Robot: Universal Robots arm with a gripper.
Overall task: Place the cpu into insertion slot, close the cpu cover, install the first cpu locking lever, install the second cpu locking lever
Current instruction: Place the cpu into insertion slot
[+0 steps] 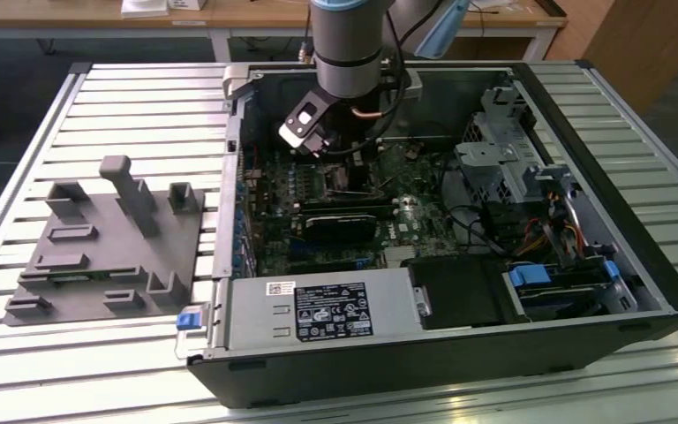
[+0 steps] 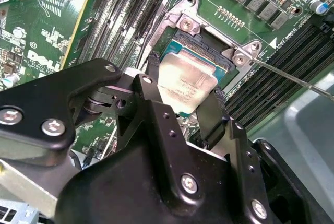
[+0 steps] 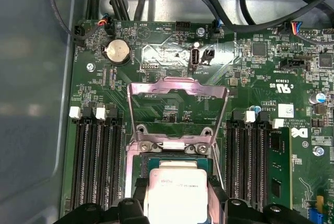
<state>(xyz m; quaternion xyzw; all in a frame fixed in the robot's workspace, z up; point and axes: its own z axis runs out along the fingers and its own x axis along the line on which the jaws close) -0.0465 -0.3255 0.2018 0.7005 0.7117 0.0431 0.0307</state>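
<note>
The end effector (image 2: 186, 92) is pinching the cpu (image 2: 187, 78) by two opposite edges, holding it directly over the insertion slot (image 2: 201, 46). The cpu cover (image 3: 178, 84) is standing swung open. Likely risk: a tilted or off-centre chip could be bending socket contacts.

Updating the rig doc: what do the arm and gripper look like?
The arm is a grey cylinder with a black band and a pale blue joint cap. A black cable runs beside it. A white-and-black block sits at the wrist. The gripper is matte black, with angular linkage fingers and silver screws.
</note>
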